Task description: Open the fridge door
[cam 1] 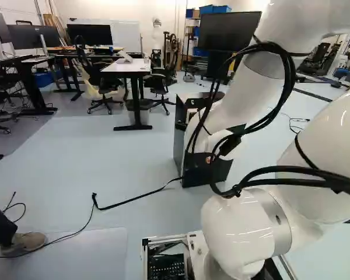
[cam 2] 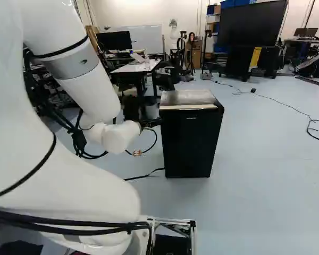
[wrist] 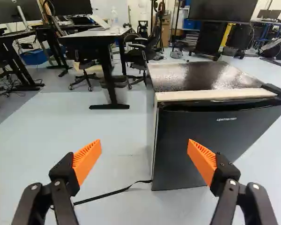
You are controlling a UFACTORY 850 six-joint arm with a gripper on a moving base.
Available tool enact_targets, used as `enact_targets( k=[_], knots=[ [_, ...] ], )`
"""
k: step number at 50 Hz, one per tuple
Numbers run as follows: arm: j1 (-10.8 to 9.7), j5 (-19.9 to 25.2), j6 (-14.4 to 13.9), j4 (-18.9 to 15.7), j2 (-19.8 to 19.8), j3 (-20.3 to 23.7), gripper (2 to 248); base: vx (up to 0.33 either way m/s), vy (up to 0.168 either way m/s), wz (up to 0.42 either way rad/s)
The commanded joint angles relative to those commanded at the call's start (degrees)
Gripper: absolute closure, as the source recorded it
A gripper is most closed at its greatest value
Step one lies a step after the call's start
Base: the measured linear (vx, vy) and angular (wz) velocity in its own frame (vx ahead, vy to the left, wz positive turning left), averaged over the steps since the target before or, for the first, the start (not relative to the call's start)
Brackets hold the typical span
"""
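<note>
Hiding part of the fridge (cam 1: 192,177) behind the arm (cam 1: 254,70) and its cables (cam 1: 291,70) in the left base view. Cutting off the door's (wrist: 173,150) far upper corner in the wrist view. Leaving small things (cam 1: 125,57) near the table surface's (cam 1: 128,68) far edge too small to tell.

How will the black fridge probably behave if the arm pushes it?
The fridge should feel stiff, since its sides look flat and rigid. It is likely heavy, being a large appliance standing on the floor. Being taller than wide, it might tip if pushed hard near the top.
</note>
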Motion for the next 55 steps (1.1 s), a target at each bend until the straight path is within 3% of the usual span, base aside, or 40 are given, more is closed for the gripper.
enact_targets(
  k=[24, 55],
  knots=[
    [4.19, 0.00, 0.00, 4.74, -3.97, -3.74, 3, 0.000, 0.000, 0.000],
    [10.58, 0.00, 0.00, 16.63, -6.43, -6.16, 3, 0.000, 0.000, 0.000]
  ],
)
